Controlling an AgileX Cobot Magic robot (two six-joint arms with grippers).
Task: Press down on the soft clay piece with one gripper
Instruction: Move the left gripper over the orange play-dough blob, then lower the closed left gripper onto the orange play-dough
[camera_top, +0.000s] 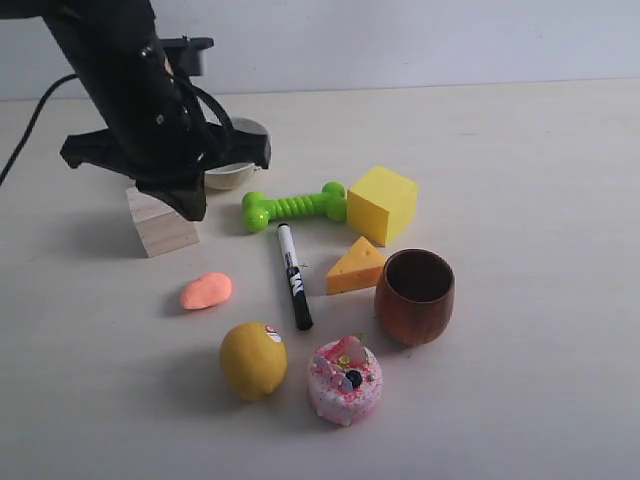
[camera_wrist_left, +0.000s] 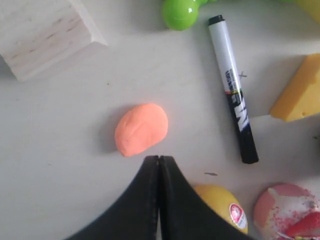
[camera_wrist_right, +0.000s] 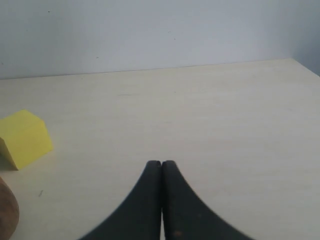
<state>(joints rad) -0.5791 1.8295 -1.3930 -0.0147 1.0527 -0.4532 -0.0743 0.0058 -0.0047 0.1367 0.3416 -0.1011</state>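
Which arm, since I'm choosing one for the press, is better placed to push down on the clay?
Left. The left hand, shut, hangs close to the soft clay piece in its wrist view. The right hand, also shut, has the yellow block in view but no clay.

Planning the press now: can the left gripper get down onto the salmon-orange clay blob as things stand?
Probably yes. The left gripper, shut, hangs close by the soft clay piece, which lies alone on bare table; the wooden block, marker and lemon all sit clear of it.
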